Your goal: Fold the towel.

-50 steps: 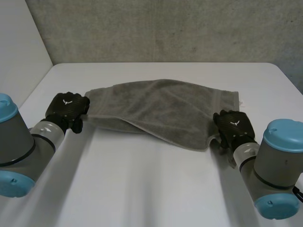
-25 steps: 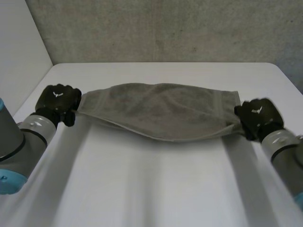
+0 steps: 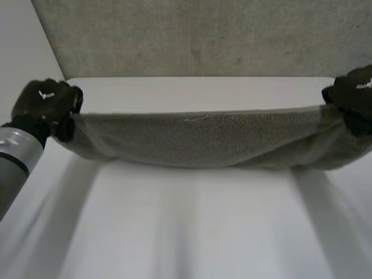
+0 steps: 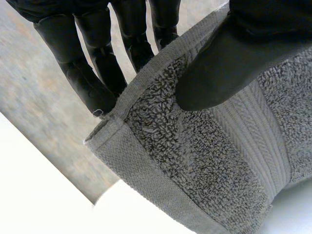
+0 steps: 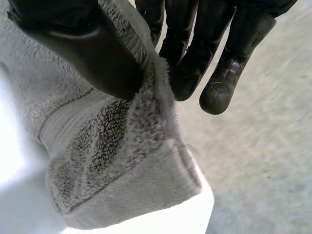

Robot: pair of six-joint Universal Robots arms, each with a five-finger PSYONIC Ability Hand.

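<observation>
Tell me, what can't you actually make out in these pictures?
1. Head view: the right hand is cut off by the picture's edge.
2. Head view: the hanging towel hides the strip of table behind it. Whether its sagging lower edge touches the table is unclear.
3. Left wrist view: the towel's corner covers part of the left hand's fingers.

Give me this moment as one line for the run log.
towel: stretched between both hands, hanging above table | left hand: pinching one corner | right hand: pinching opposite corner
</observation>
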